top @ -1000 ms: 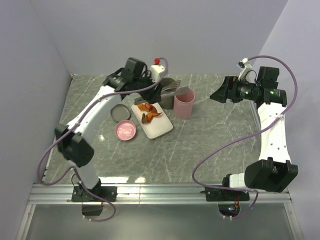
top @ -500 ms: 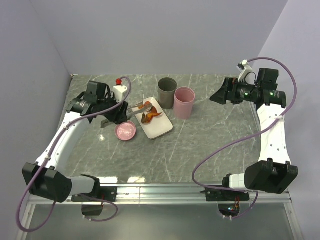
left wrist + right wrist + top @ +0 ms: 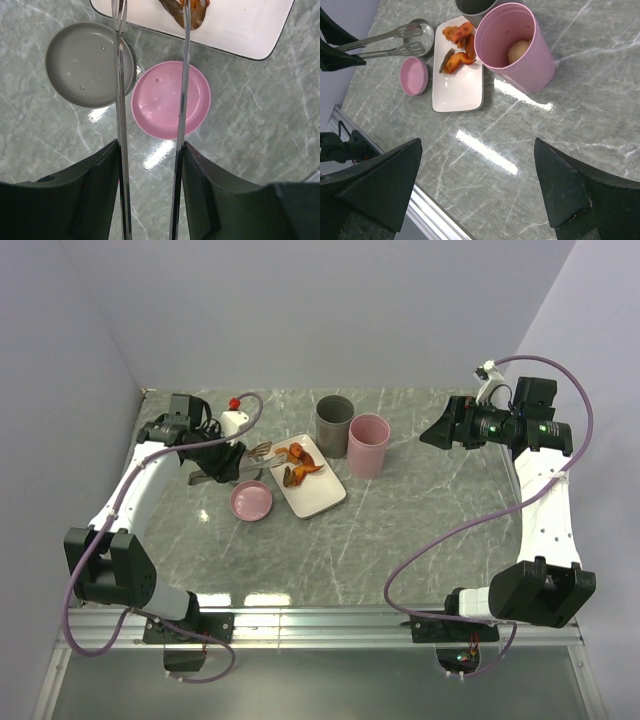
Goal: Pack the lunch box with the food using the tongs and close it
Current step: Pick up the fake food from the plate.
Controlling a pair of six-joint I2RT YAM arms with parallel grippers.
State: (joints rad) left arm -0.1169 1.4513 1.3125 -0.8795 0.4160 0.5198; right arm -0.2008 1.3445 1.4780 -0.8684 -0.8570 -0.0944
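While my left gripper [image 3: 150, 150] pinches the tongs [image 3: 120, 75], tips near the food [image 3: 298, 462] on the tray [image 3: 322, 498], my right gripper [image 3: 477, 150] hangs spread; the lunch box [image 3: 334, 420] stands at the tray's far side.

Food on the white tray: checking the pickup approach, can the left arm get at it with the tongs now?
Probably yes: the left gripper holds the tongs, tips at the food, nothing between them.

The tongs [image 3: 120, 100], the food [image 3: 192, 12] and the white tray [image 3: 245, 30] are cut off at the left wrist view's top edge; the lunch box [image 3: 472, 6] is cropped likewise in the right wrist view.
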